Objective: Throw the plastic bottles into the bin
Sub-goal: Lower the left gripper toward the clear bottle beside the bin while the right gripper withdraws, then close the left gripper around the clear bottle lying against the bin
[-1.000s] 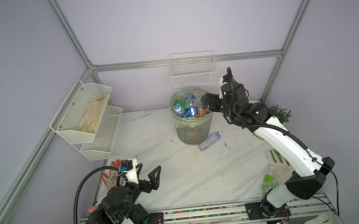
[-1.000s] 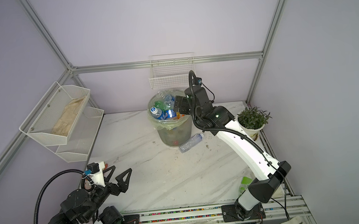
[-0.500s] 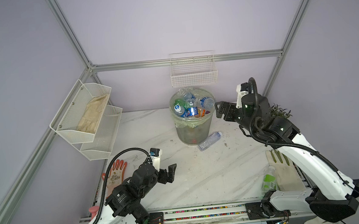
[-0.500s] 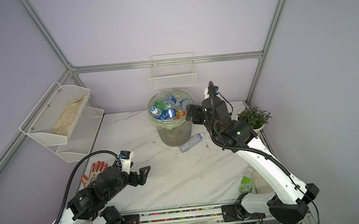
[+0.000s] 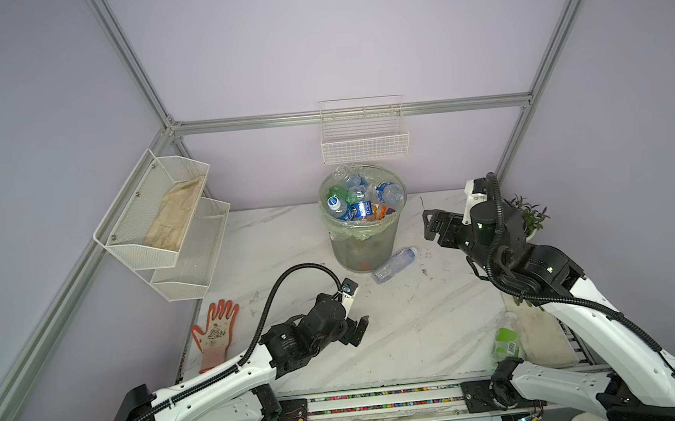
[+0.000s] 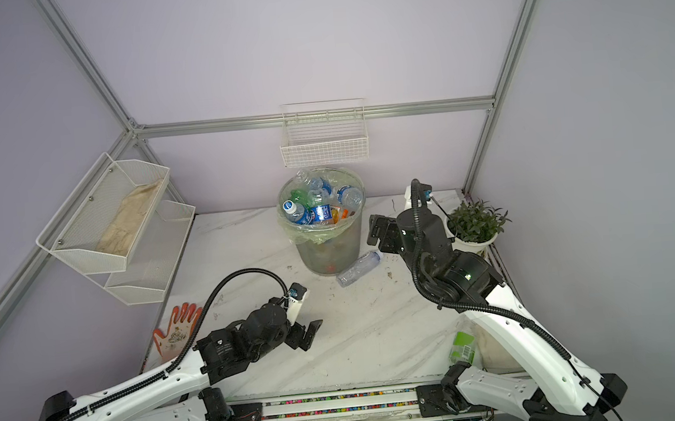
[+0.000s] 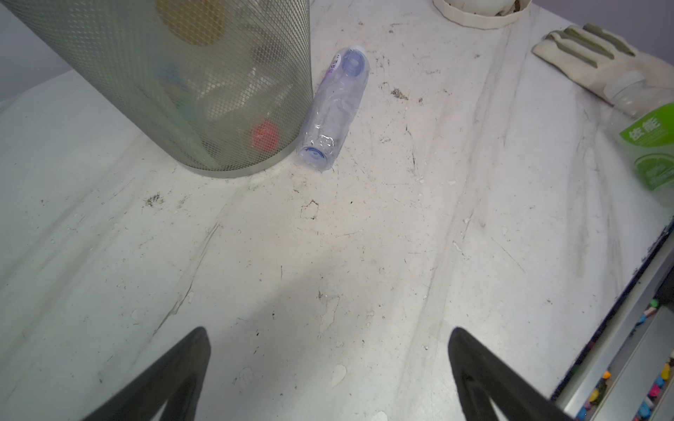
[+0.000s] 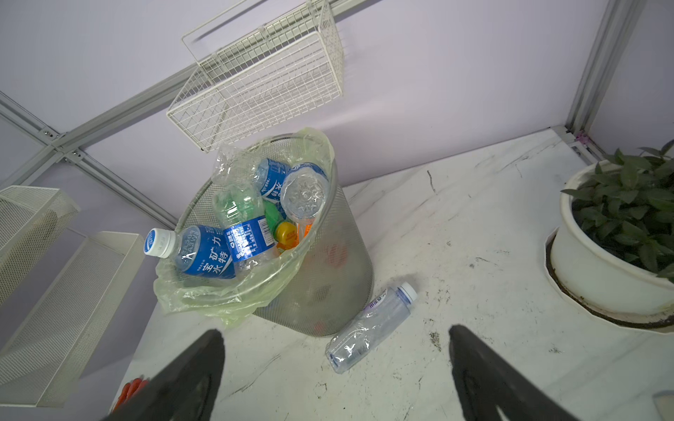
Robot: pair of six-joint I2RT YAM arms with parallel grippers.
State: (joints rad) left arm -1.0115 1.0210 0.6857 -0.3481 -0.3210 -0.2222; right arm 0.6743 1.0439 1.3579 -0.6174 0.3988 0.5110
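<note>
The bin (image 5: 365, 242) (image 6: 329, 249) stands at the back middle, a grey mesh basket with a pale-green liner, heaped with several plastic bottles (image 5: 362, 208) (image 8: 233, 248). One clear bottle (image 5: 394, 264) (image 6: 359, 268) (image 7: 332, 109) (image 8: 372, 322) lies on the table against the bin's base. A green-labelled bottle (image 5: 505, 340) (image 7: 653, 145) lies at the front right. My left gripper (image 5: 361, 331) (image 6: 311, 335) (image 7: 328, 331) hangs open and empty over the table's middle. My right gripper (image 5: 429, 226) (image 6: 372, 231) (image 8: 335, 330) is open and empty, just right of the bin.
A white wire basket (image 5: 364, 140) hangs on the back wall above the bin. A two-tier mesh shelf (image 5: 161, 222) is on the left wall. An orange glove (image 5: 215, 334) lies front left, a pale glove (image 5: 540, 327) front right, a potted plant (image 6: 474, 224) back right.
My right gripper has drawn back from over the bin's rim to its right side. My left arm has reached from the front-left corner out over the table's middle.
</note>
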